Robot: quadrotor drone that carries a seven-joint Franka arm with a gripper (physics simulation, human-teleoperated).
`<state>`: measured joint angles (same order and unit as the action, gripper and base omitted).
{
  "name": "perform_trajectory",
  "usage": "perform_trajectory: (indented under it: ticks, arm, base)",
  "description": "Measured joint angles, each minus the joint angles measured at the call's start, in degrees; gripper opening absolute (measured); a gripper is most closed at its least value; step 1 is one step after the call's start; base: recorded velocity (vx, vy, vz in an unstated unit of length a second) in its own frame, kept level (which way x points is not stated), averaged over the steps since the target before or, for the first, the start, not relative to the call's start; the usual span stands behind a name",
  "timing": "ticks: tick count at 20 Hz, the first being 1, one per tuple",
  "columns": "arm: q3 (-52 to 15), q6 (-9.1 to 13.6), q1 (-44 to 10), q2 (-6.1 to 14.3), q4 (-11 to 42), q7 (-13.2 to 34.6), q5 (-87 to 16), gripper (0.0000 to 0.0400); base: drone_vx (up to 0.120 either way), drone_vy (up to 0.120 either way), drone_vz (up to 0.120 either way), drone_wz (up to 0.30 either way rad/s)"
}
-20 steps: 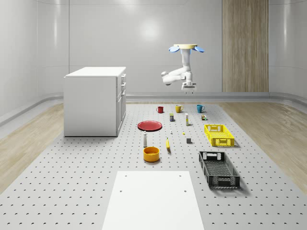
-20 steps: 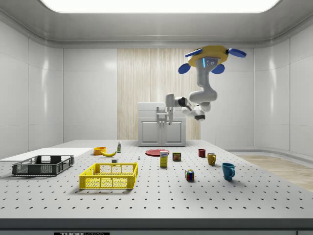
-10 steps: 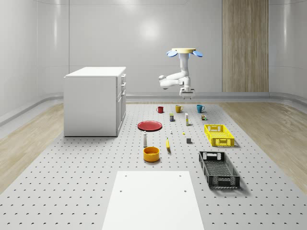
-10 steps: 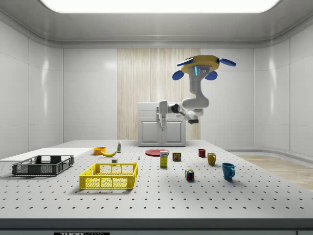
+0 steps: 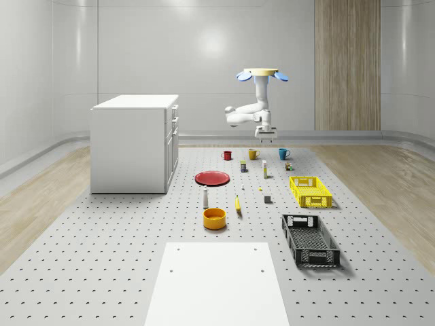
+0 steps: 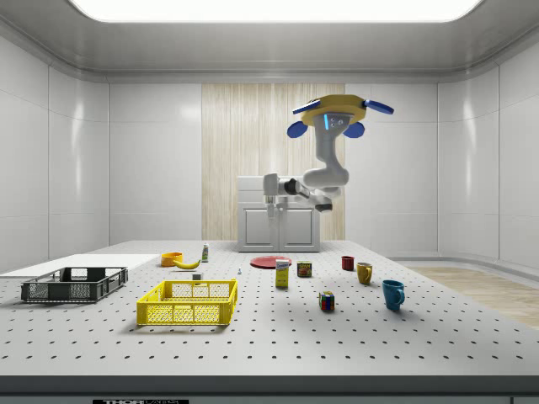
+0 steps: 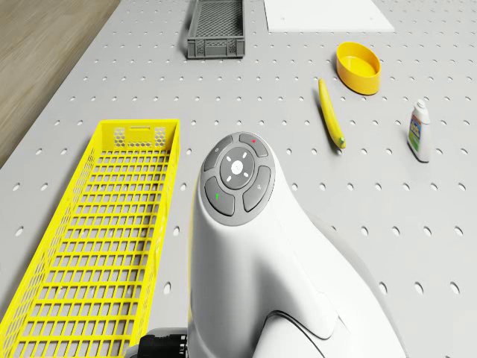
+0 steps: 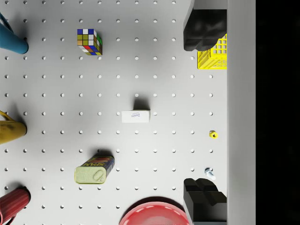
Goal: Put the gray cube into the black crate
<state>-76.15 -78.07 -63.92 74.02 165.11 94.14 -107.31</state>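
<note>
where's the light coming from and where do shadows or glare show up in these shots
Side view: a bright ceiling panel lights the room from overhead. Whole-scene view: a soft glare patch on the back wall, and the black crate casts a faint shadow on the table. Wrist view: the small white box throws a short shadow beside it, and a black band covers one edge.

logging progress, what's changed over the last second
The drone has drifted toward the side view's left and slightly lower, hovering high over the table's far end; the gripper came with it, holding nothing. The gray cube, black crate and other items stayed put.
</note>
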Motion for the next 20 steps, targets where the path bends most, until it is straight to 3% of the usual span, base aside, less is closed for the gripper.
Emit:
perform_trajectory:
  ticks: [20]
  arm:
    - [-0.9,-3.7,-1.1,4.0,-0.2,1.0,1.8,0.0400]
  base:
    - [0.120,0.000,0.000,0.000]
